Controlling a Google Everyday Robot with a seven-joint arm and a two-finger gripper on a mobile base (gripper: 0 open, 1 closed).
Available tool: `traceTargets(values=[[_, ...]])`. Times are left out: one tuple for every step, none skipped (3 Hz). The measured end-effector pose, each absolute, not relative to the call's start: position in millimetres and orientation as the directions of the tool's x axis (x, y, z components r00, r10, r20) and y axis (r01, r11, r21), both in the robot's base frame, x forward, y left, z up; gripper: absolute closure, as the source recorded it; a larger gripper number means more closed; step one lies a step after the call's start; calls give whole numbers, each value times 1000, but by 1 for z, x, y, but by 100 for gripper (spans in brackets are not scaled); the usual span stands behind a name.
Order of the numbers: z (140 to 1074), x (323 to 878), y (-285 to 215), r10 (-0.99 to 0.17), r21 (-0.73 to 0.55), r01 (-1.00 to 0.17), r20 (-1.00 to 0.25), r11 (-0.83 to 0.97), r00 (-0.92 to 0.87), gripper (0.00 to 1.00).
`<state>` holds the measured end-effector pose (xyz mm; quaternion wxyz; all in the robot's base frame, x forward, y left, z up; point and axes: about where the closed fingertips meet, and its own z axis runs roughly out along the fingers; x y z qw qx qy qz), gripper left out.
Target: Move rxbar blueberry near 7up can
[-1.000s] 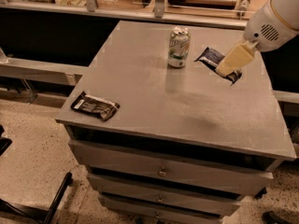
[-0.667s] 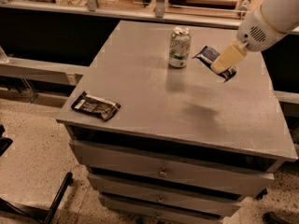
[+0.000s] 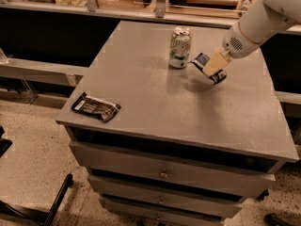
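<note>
Matt tabletop (image 3: 141,93); beside metal 7up can (image 3: 180,48), pale plastic tool (image 3: 214,66) releases glossy rxbar blueberry (image 3: 201,60)

The gripper (image 3: 215,65) hangs over the back right part of the table (image 3: 155,107), opening to let go of the blue bar (image 3: 201,59) just right of the can (image 3: 180,47), with only a narrow gap between bar and can. The can is the one upright obstacle. A dark bar (image 3: 96,107) lies flat at the front left corner, well apart. The middle, front right and back left of the top lie open. The arm (image 3: 263,18) crosses above the back right corner.
</note>
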<state>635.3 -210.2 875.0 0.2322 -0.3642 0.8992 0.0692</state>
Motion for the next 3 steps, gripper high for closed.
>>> traceTargets(values=[[858,647,-207,-625,-46,-681,-447,731,-640,62],[848,654,-202,-621,-51,-669,-432,741,-654,39],[847,654,-201,-622,-49,-671,-430,739,-654,17]])
